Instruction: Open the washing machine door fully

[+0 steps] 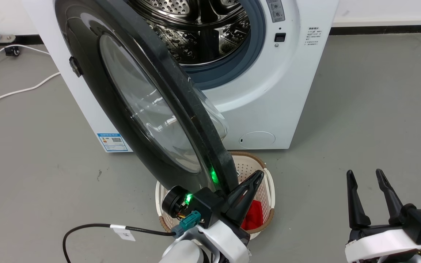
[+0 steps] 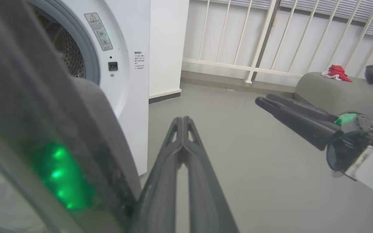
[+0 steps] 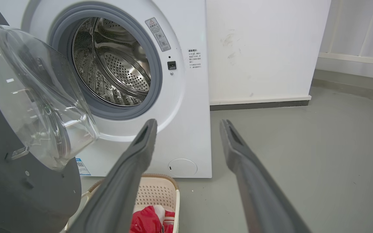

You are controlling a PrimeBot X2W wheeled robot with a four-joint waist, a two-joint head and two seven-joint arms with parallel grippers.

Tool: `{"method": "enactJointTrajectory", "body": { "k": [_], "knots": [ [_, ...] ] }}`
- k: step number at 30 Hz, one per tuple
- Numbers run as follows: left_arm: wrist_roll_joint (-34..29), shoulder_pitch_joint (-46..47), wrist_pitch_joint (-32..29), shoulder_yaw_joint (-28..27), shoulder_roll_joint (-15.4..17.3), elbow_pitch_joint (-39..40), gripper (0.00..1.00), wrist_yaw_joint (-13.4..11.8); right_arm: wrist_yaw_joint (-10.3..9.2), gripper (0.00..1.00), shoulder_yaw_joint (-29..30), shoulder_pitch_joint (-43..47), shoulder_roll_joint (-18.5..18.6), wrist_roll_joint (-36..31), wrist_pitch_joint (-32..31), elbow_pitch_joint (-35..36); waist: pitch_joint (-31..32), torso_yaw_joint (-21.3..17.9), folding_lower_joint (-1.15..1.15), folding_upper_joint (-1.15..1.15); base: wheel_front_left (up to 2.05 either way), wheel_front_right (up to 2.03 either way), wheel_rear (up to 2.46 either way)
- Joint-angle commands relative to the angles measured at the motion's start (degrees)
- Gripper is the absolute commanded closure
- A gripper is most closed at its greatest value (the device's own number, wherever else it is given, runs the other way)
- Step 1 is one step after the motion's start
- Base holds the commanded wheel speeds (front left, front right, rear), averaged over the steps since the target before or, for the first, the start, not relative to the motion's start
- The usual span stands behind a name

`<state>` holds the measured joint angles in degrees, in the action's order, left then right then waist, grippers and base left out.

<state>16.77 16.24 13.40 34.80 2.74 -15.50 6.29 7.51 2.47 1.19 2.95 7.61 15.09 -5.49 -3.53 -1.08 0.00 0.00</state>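
Washing machine door (image 1: 141, 109) stands swung well out from the white washing machine (image 1: 280, 91), its black rim just beside the left gripper (image 1: 258, 174), whose fingers are pressed together over a cream basket (image 1: 271, 193) holding a red cloth (image 1: 254, 215), while the right gripper (image 1: 364, 172) sits well apart, fingers spread

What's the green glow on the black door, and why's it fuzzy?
Head view: a green light by the left gripper seems to reflect off the washing machine door. Left wrist view: the door is too near the lens, so blurred, glow smeared. Right wrist view: sharp, glints on the glass window.
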Motion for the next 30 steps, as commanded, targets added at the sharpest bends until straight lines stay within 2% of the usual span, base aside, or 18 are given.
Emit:
{"method": "enactJointTrajectory", "body": {
  "k": [1,8,16,17,30],
  "knots": [
    [0.17,0.87,0.40,-1.03,0.79,-0.81,1.00,-1.02,-0.04,0.00,-0.12,-0.92,-0.15,0.32,0.09,-0.13,-0.06,0.06,0.00,0.00,0.00,0.00,0.00],
    [-0.35,-1.08,1.35,-2.30,1.67,0.21,1.00,-3.22,-0.04,0.00,-0.25,-0.81,-0.15,1.12,0.09,-0.79,0.47,0.86,0.00,0.00,0.00,0.00,0.00],
    [-0.42,-9.12,1.56,-3.55,4.53,6.10,1.00,-5.55,-0.04,0.00,-0.60,0.21,-0.15,2.24,0.09,-1.84,1.50,3.06,0.00,0.00,0.00,0.00,0.00],
    [-0.15,-11.67,1.61,-4.48,5.32,8.28,1.00,-6.48,-0.04,0.00,-0.78,0.60,-0.15,2.34,0.09,-2.28,1.77,4.06,0.00,0.00,0.00,0.00,0.00],
    [-0.61,-20.80,1.77,-6.24,6.97,16.53,1.00,-10.07,-0.04,0.00,-1.10,0.85,-0.13,1.67,0.09,-3.01,2.46,10.61,0.00,0.00,0.00,0.00,0.00]
  ]
}}
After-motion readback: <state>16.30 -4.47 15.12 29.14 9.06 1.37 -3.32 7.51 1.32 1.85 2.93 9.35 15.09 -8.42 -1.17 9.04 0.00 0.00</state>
